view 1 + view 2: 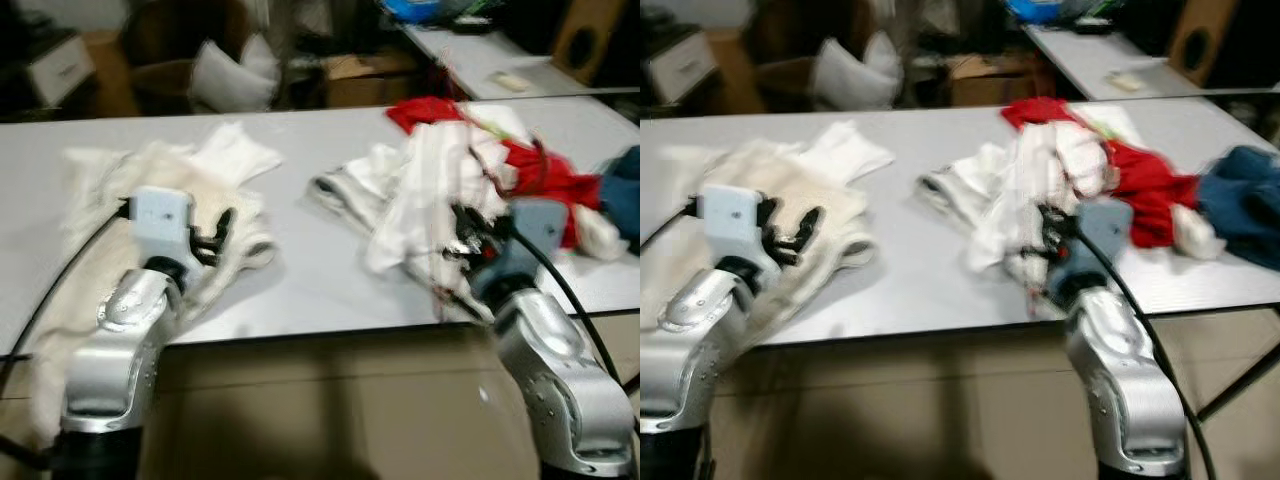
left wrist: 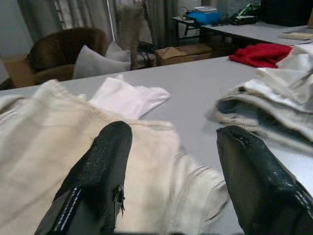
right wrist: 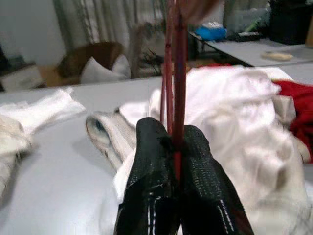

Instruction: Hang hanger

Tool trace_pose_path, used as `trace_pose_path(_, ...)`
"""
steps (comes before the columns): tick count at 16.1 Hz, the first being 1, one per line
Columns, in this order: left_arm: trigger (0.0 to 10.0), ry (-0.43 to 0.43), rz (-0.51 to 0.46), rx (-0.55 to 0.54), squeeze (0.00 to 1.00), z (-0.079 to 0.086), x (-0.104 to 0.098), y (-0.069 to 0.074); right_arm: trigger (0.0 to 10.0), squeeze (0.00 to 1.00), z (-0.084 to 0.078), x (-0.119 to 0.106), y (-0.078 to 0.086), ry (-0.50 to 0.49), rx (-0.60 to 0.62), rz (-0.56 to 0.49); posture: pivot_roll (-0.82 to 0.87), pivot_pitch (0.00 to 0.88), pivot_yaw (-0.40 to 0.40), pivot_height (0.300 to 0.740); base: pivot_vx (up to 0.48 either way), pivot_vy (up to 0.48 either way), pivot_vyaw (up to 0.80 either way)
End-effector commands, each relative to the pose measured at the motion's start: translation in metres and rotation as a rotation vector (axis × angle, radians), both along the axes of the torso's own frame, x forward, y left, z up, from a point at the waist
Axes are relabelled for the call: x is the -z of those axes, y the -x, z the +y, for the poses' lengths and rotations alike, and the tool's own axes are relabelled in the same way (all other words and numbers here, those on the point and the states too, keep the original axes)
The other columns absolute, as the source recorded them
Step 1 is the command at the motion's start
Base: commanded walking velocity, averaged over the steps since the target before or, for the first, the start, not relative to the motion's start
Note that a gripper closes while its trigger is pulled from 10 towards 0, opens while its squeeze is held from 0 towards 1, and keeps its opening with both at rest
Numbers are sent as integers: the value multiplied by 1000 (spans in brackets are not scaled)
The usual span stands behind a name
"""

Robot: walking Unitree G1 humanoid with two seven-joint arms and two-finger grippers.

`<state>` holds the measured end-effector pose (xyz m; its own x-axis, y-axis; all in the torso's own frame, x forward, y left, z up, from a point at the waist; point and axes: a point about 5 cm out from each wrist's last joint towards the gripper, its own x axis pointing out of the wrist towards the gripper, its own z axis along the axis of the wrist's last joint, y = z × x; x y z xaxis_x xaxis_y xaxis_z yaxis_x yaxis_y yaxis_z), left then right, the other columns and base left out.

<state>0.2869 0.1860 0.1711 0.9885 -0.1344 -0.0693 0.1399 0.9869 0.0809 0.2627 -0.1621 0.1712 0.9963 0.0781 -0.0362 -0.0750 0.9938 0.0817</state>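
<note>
Thin red wire hanger [image 3: 176, 73] is pinched upright between the closed black fingers of the right hand [image 3: 177, 147], above crumpled white garments [image 1: 430, 190] on the grey bench [image 1: 320, 270]. Left hand [image 2: 171, 156] is held open over cream cloth [image 2: 58, 142].

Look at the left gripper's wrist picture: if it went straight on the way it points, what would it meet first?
Most likely the cream cloth under the left gripper, whose jaws stand open. Beyond that lie the white cloth and bare table. Depth is hard to judge, so it might skim over the cream cloth.
</note>
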Motion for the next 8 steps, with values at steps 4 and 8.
trace_pose_path(4,10000,-9,0,-4,0,-1,1,-4,10000,0,11,-1,5,-45,-85,38,-9,0,65,740,0,367,0)
trace_pose_path(8,10000,-18,0,-5,0,3,2,-4,10000,0,8,-2,-2,27,-108,12,8,0,47,740,0,369,0)
